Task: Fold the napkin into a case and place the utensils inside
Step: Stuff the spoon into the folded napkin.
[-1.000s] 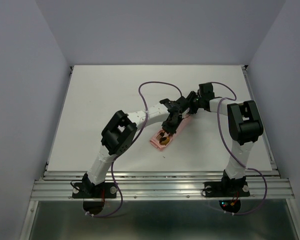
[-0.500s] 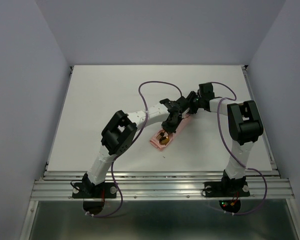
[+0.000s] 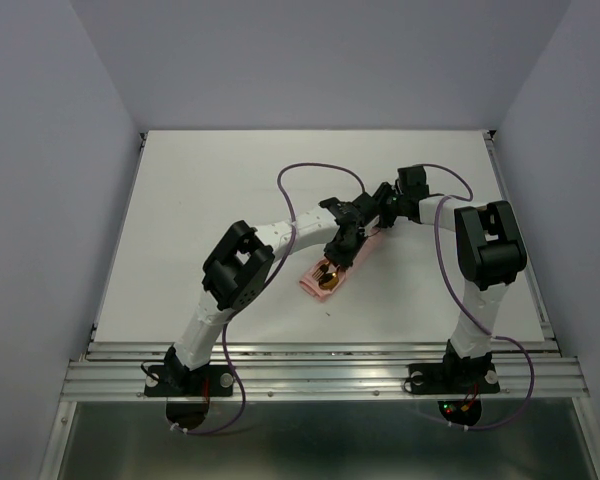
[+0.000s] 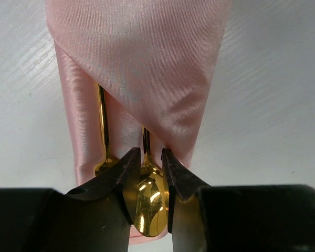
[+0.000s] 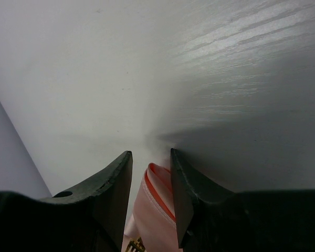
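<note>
Between the fingertips of the left claw (image 4: 151,153) sits the rounded gold head of one of the utensils (image 4: 149,202), with its thin handle running ahead of the claw under the diagonal flap of the case (image 4: 147,68). The jaws stand only narrowly apart, one on each side of that head. Whether they press on it or merely flank it cannot be told. The other utensil lies just to the claw's left, its handle also tucked under the flap and its head partly hidden by the left finger. The case lies flat on the table (image 4: 273,105), reaching away from this claw.

At the far end of the case, the right claw (image 5: 151,153) is part open. The pink cloth edge rises between its jaws, close against one jaw, with a gap to the other, so no firm hold is evident.

Findings on risk:
- Should the left claw withdraw while catching the head, the utensil would likely be drawn back out of the pocket.
- Pushing forward may ruck the slick cloth or slide the whole case, since the far end looks unsecured.
- A jaw snagging the flap could open the fold.

No brand, label or legible writing is visible in any view.
</note>
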Controlling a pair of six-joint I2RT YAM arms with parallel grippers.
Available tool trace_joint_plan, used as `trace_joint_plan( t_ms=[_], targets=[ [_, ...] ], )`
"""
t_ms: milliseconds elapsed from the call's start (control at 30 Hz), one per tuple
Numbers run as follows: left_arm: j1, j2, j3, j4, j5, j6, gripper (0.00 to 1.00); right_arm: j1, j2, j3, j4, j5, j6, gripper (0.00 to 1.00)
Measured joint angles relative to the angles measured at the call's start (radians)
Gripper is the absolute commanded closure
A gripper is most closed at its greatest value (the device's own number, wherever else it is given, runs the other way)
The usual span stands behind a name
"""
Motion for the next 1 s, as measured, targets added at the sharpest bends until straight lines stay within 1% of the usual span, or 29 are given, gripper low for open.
trace_joint_plan(
  t_ms=[200,367,500,567,667,700,767,800,833,1000],
  targets=[
    [-0.001,0.000,-0.004,0.004,0.006,-0.001,0.66,0.000,0.000,0.000,0.000,0.000,0.000,0.59],
    [-0.002,0.000,-0.007,0.006,0.008,-0.001,0.73,0.000,0.000,0.000,0.000,0.000,0.000,0.59],
    [-0.002,0.000,-0.007,0.010,0.008,-0.002,0.83,0.000,0.000,0.000,0.000,0.000,0.000,0.59],
    [-0.002,0.000,-0.007,0.011,0.008,-0.002,0.85,0.000,0.000,0.000,0.000,0.000,0.000,0.59],
    [-0.002,0.000,-0.007,0.012,0.008,-0.001,0.85,0.000,0.000,0.000,0.000,0.000,0.000,0.59],
    [-0.002,0.000,-0.007,0.012,0.008,-0.001,0.83,0.000,0.000,0.000,0.000,0.000,0.000,0.59],
    [-0.002,0.000,-0.007,0.012,0.009,0.001,0.78,0.000,0.000,0.000,0.000,0.000,0.000,0.59],
    [-0.002,0.000,-0.007,0.012,0.008,0.001,0.71,0.000,0.000,0.000,0.000,0.000,0.000,0.59],
    [-0.002,0.000,-0.007,0.012,0.009,0.002,0.68,0.000,0.000,0.000,0.000,0.000,0.000,0.59],
    [-0.002,0.005,-0.007,0.011,0.009,0.003,0.68,0.000,0.000,0.000,0.000,0.000,0.000,0.59]
  ],
)
